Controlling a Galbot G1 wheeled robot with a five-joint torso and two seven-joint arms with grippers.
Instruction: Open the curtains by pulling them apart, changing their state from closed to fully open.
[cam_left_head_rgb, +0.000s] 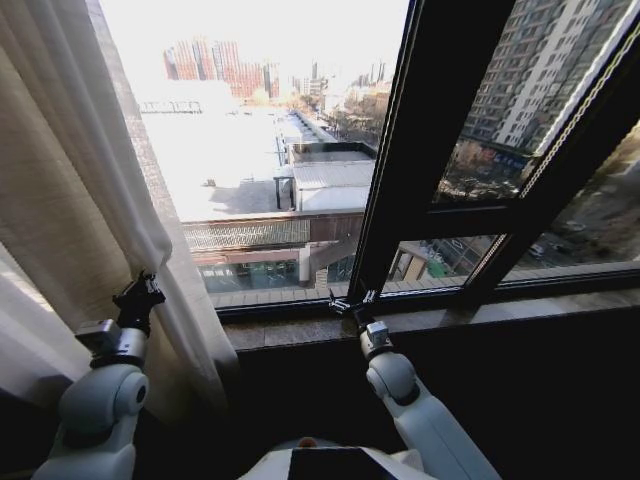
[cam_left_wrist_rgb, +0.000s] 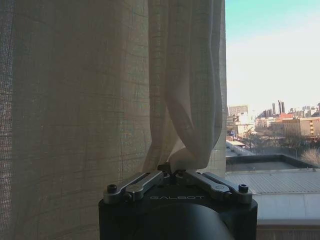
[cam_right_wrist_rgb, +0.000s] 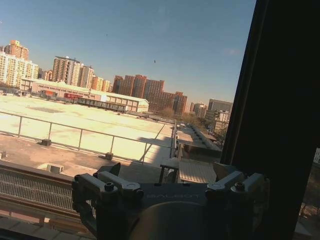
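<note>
L hand (cam_left_wrist_rgb: 172, 173) clamped on curtains (cam_left_wrist_rgb: 100, 100) edge; R hand (cam_left_head_rgb: 348, 304) apart nr window frame (cam_left_head_rgb: 440, 130).

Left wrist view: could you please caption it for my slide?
Left gripper shut on sheer white pleated curtain, city beyond.

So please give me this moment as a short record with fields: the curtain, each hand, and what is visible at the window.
curtain: sheer white curtain gathered at the robot's left side of the window, glass beyond it uncovered
left hand: left hand shut on a bunched fold of the curtain
right hand: right hand low at the window sill, near the dark window frame, touching no fabric; fingers open
outside: rooftops and city buildings in daylight
</note>
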